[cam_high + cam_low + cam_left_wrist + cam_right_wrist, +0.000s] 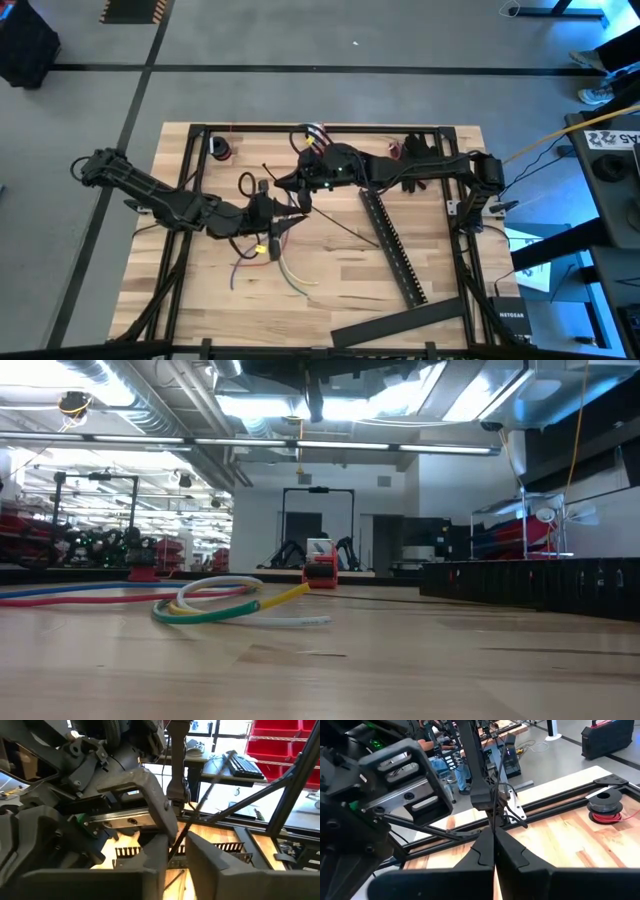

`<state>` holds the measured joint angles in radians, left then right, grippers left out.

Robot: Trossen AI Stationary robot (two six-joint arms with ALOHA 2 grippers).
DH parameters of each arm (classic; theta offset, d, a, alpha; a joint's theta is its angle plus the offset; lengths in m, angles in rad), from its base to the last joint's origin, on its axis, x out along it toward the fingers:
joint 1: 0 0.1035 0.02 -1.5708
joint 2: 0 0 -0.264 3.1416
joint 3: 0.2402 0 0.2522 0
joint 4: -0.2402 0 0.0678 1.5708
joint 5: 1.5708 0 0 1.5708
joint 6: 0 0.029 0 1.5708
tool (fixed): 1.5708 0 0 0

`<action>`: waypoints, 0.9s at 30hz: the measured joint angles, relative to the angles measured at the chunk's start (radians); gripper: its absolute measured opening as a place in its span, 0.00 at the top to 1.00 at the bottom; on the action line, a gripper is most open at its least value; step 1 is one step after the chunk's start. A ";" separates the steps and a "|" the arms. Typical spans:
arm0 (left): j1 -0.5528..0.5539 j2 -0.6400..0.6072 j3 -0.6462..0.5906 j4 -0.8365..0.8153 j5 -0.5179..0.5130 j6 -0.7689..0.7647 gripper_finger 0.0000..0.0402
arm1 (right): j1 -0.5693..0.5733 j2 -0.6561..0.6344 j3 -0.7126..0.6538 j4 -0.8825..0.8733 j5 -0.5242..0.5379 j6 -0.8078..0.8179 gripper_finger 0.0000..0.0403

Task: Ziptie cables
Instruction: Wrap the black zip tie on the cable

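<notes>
The cables (268, 258), a loose bunch of blue, red, green, yellow and white wires (210, 600), lie flat on the wooden table with no gripper on them. Both grippers meet in the air above the table's middle, out of the low view. My right gripper (493, 854) is shut on a thin black strip (496, 815). My left gripper (177, 854) faces it from the left. Its fingers stand narrowly apart, and the same strip (200, 802) passes through the gap. My right gripper pinches the thin black strip (494, 836) between its two shut fingers, coming nearly level from the table's right side. The strip runs on past the fingertips toward my left gripper, clear of the table. My left gripper has the strip (176, 845) between its fingers; whether they touch it, I cannot tell.
A long black slotted bar (395, 250) lies slantwise right of the middle, and a flat black bar (400, 322) lies near the front edge. A spool of red wire (220, 148) sits at the far left corner. A black frame (330, 128) borders the table.
</notes>
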<state>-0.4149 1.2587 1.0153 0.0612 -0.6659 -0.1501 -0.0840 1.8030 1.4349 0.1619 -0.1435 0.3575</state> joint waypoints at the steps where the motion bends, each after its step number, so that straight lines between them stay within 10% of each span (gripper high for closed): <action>1: 0.000 0.000 0.000 -0.001 -0.001 -0.001 0.92 | 0.001 0.000 0.000 -0.002 0.002 0.000 1.00; 27: -0.083 -0.074 0.000 -0.123 -0.029 -0.130 1.00 | 0.000 -0.027 0.000 -0.052 0.032 -0.149 1.00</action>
<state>-0.4983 1.1847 1.0153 -0.0620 -0.6952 -0.2800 -0.0841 1.7760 1.4353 0.1102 -0.1113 0.2089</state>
